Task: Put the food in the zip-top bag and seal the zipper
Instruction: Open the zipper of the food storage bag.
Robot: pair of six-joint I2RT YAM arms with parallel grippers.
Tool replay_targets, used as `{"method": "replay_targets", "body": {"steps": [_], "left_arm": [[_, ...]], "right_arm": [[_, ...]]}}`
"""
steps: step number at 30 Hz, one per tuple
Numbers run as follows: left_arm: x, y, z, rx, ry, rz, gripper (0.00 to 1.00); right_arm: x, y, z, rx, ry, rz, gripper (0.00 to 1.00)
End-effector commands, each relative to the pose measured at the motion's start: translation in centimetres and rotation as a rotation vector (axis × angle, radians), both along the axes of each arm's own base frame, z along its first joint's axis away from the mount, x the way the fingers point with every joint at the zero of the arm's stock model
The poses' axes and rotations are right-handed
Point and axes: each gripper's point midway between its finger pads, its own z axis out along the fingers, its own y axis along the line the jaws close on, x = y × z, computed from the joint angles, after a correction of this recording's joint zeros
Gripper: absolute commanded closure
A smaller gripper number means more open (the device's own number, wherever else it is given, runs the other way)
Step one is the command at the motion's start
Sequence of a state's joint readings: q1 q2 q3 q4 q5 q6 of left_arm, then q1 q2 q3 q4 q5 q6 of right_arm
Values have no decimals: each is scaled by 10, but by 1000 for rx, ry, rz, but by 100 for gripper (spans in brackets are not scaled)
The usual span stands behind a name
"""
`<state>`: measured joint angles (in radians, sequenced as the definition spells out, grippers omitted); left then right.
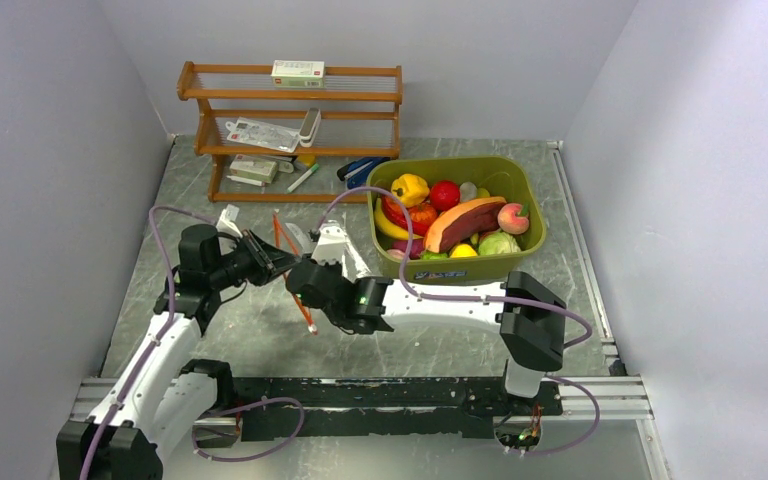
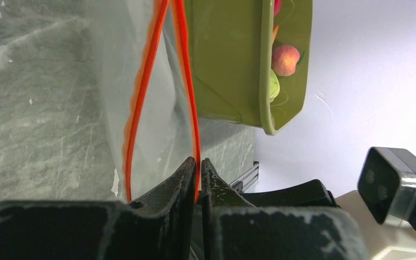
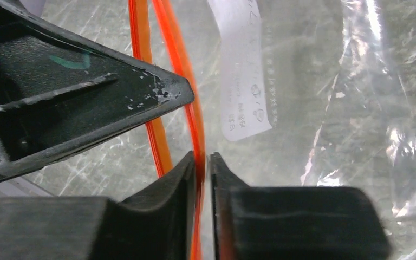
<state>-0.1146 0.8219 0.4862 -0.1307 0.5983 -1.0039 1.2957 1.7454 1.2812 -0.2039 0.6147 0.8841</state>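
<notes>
**Top external: both arms crowd the bag's mouth**

Seen from above, the left gripper (image 1: 272,262) and right gripper (image 1: 302,278) meet left of centre on the table (image 1: 260,345). Together they hide most of the zip-top bag (image 1: 332,243). Only a crinkled clear corner and two short stretches of the zipper (image 1: 306,316) show. The food (image 1: 457,222) lies heaped in the olive-green tub (image 1: 490,266), just beside the bag.

In the left wrist view the jaws are pressed together on one orange strip. Beyond them the two strips part into a long narrow loop (its top cut off by the frame). In the right wrist view the jaws pinch a strip too, with only a sliver between them. The other strip runs behind a black finger of the left gripper. Whether both hold the same strip I cannot tell. A white label (image 3: 244,81) shows at the film, its print too blurred to read.
</notes>
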Motion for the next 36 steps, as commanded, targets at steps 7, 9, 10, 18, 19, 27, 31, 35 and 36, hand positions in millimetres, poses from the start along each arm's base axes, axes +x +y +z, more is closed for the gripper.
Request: {"method": "replay_targets", "body": {"steps": [7, 9, 10, 18, 19, 27, 31, 35, 36], "left_arm": [[4, 14, 45, 147, -86, 5, 64], [3, 20, 56, 203, -108, 12, 58], [1, 23, 61, 242, -131, -1, 53], [-22, 64, 111, 475, -171, 114, 31], [-24, 68, 117, 489, -182, 126, 29], [-43, 59, 171, 440, -315, 94, 20], [-47, 44, 195, 370, -399, 42, 22], [-39, 33, 193, 327, -442, -11, 23], [-38, 26, 189, 308, -445, -52, 24]], "right_arm": [[1, -12, 37, 111, -142, 60, 100], [0, -14, 45, 120, -163, 79, 100], [0, -14, 48, 123, -173, 86, 100], [-4, -19, 84, 242, -211, 105, 100], [-4, -18, 91, 257, -209, 102, 100], [-12, -4, 164, 421, -239, 169, 100], [-10, -9, 187, 482, -252, 135, 100], [-10, -13, 175, 498, -227, 108, 100], [-9, -14, 169, 495, -216, 99, 100]]}}
